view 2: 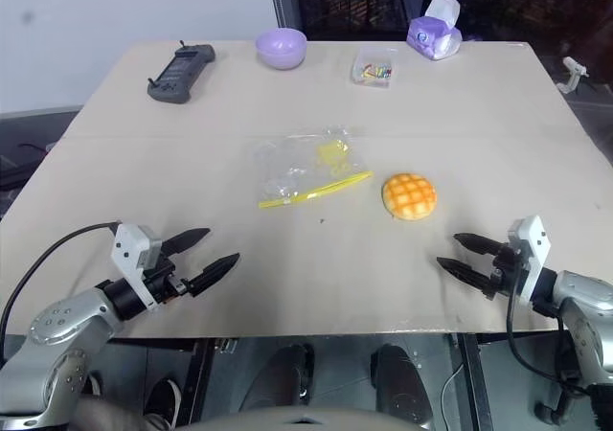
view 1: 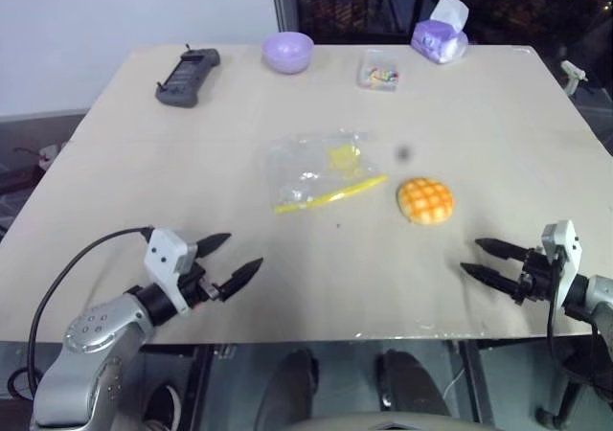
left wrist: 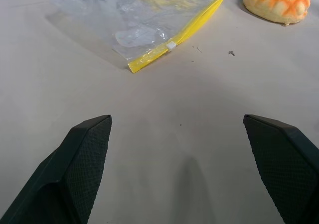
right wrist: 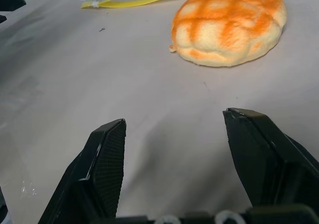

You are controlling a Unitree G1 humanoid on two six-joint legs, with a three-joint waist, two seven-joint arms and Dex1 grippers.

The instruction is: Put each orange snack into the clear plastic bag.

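One orange snack (view 1: 425, 200), a domed bun with a criss-cross top, lies on the table right of centre. Just left of it the clear plastic bag (view 1: 316, 169) lies flat, its yellow seal strip (view 1: 330, 194) on the near edge, something yellow inside. My left gripper (view 1: 233, 260) hovers open near the front left, pointing toward the bag, nothing between its fingers. My right gripper (view 1: 477, 258) stands open near the front right, a short way in front of the snack (right wrist: 230, 25). The bag (left wrist: 134, 15) and bun (left wrist: 277, 3) lie beyond the left fingers (left wrist: 82, 164).
Along the table's far edge stand a black remote controller (view 1: 188, 76), a purple bowl (view 1: 288, 51), a small clear box of coloured bits (view 1: 379, 70) and a purple tissue pack (view 1: 441, 34). The table's front edge (view 1: 316, 339) runs just below both grippers.
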